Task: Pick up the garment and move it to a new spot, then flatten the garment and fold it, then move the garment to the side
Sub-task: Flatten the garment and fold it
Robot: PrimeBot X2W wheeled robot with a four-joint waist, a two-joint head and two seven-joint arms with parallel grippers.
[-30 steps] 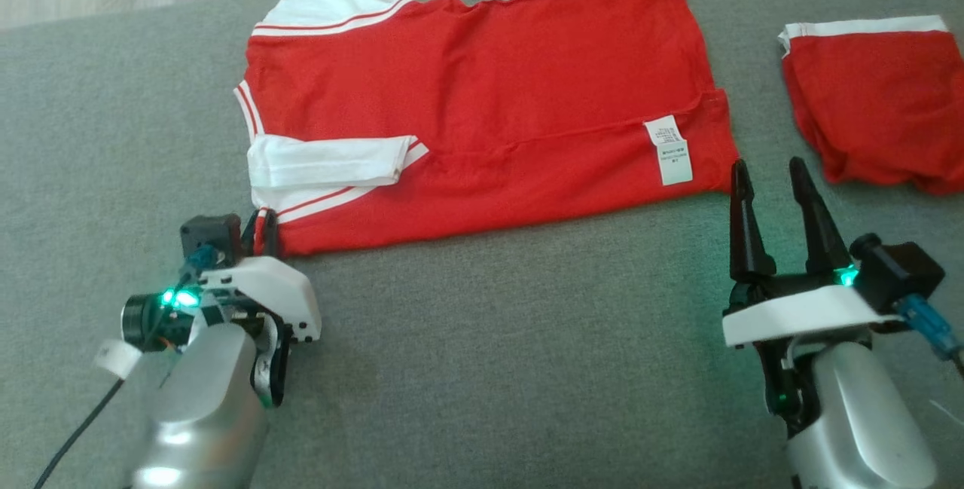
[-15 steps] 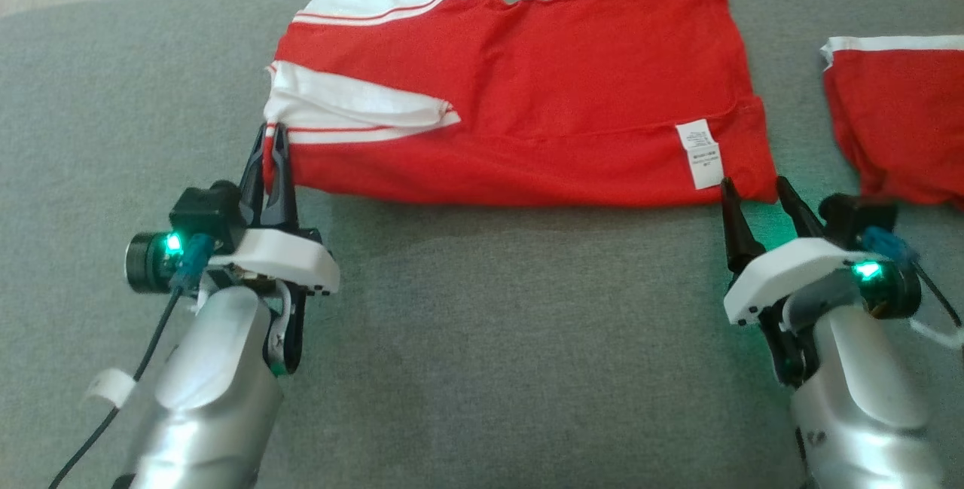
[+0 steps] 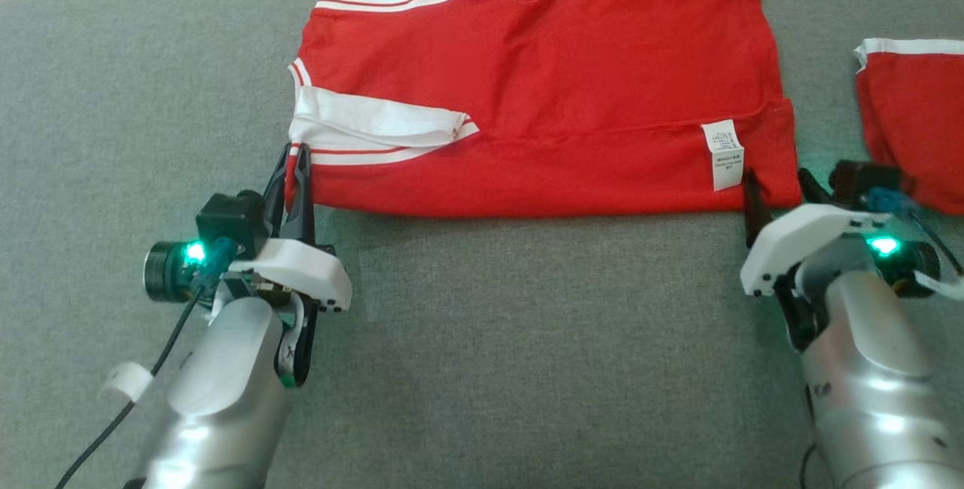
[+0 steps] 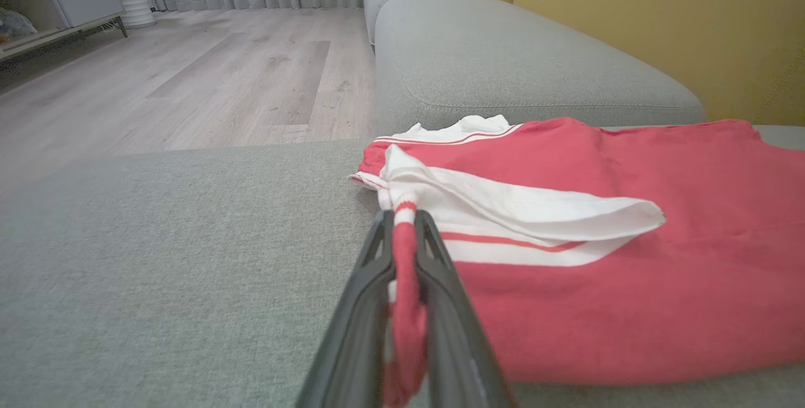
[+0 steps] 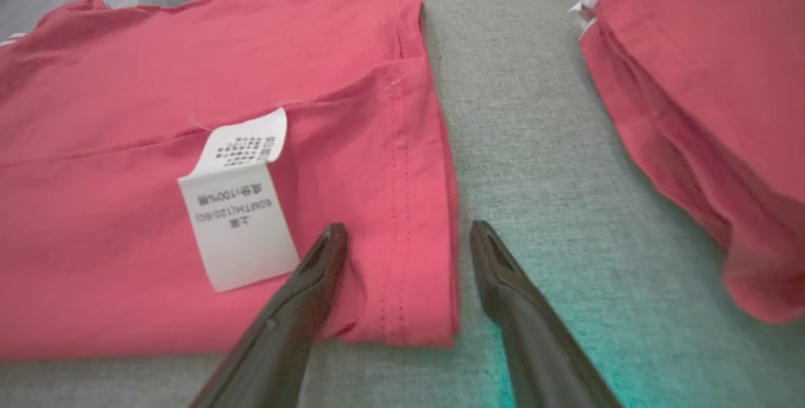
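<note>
While clamping garment (image 4: 629, 295) — left end effector (image 4: 403, 218)

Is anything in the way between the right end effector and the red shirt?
Nothing visible. The open right end effector straddles the near corner of the red shirt, beside the white label.

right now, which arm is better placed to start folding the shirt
Left. The left tool is shut on the shirt near its sleeve; the right tool is open around the hem corner.
</note>
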